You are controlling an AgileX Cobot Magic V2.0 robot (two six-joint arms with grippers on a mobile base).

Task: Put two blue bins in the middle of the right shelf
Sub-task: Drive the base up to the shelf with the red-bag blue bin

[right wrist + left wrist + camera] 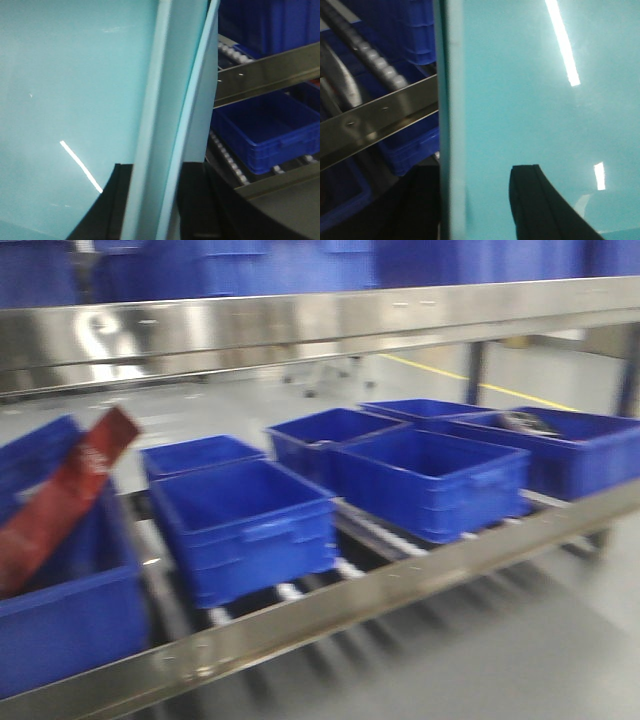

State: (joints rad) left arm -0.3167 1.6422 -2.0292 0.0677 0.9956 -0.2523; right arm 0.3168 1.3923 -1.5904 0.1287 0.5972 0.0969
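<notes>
Both end effectors (540, 200) (125, 200) gripping pale bins (530, 100)

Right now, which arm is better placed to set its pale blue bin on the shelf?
Right, probably: the right gripper straddles the pale blue bin wall, with the shelf rail close beside. The left wrist view shows two fingers too.

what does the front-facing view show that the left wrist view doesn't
Only the front-facing view: a row of open dark blue bins on the shelf and a red package standing in the leftmost one. No arm appears there.

Only the left wrist view: a pale cyan bin filling the frame, with a black gripper finger lying against its smooth surface.

Both: dark blue bins, the roller track and the shelf's metal front rail.
</notes>
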